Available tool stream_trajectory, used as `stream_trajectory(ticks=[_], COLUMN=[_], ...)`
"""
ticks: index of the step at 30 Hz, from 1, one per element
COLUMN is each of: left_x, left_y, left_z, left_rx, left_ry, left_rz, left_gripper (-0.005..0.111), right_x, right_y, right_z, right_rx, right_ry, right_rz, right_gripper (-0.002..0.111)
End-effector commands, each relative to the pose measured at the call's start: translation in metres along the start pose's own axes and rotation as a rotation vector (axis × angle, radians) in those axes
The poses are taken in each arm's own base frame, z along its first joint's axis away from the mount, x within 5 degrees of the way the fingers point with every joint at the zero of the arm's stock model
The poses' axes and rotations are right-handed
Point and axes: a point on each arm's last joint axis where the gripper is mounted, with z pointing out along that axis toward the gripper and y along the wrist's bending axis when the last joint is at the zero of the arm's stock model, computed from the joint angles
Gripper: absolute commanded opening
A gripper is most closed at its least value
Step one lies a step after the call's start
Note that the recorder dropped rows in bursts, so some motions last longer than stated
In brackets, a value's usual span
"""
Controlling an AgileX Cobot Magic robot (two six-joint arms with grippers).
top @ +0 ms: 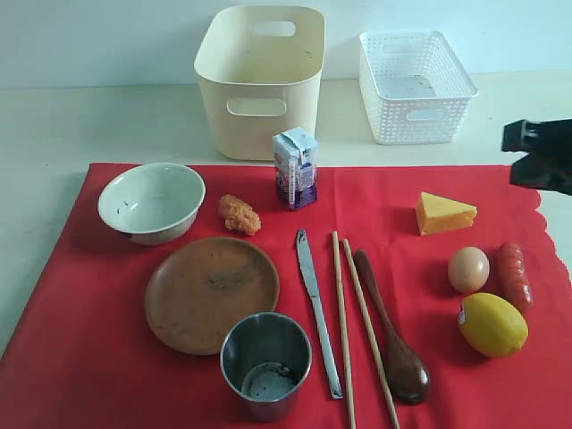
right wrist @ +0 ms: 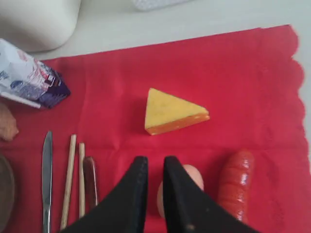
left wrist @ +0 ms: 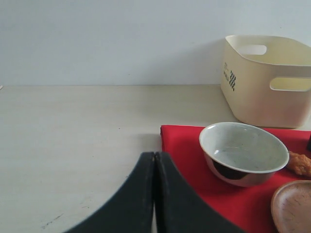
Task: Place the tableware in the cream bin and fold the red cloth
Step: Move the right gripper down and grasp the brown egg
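On the red cloth [top: 393, 268], low in the outside view, lie the bowl [top: 150, 201], plate [top: 211, 292], cup [top: 265, 364], knife [top: 316, 308], chopsticks [top: 342, 331] and spoon [top: 407, 368]; the cream bin [top: 259, 80] stands at the top middle. The left claw [left wrist: 154, 154] is squeezed shut on nothing, and the right claw [right wrist: 154, 160], with just a thin gap, holds nothing above the egg [right wrist: 197, 175].

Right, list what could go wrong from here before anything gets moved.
The upright blue-and-white milk carton stands right in front of the tall cream plastic bin; a carry to the bin could tip it.
The silver knife, wooden chopsticks and dark wooden spoon lie close side by side; a grasp may nudge a neighbour.
The brown egg and yellow lemon sit on the red cloth; tugging it could roll them.
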Motion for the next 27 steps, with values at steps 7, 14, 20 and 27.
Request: stream_trajectory(ticks=[7,14,20,27], left_x=[0.000,0.000,0.000,0.000], left_y=[0.000,0.000,0.000,0.000], left_z=[0.000,0.000,0.000,0.000], left_rx=[-0.002,-0.002,-0.002,-0.002], left_ry=[-0.006,-0.006,-0.006,-0.006], left_rz=[0.001,0.001,0.001,0.001], left_gripper=[0.001,0.001,0.001,0.001], right_x=[-0.015,-0.023,-0.007,0.002], right_y=[0.024,0.016,0.017,0.007], right_z=[0.069,0.093,0.090,0.087], right_rx=[-0.029,0.034,-0.010,0.082], right_ry=[0.180,0.154,0.325,0.423], right_rz=[-0.318,-0.343,-0.339,-0.327], right_gripper=[0.051,0.086,0.088,0.088])
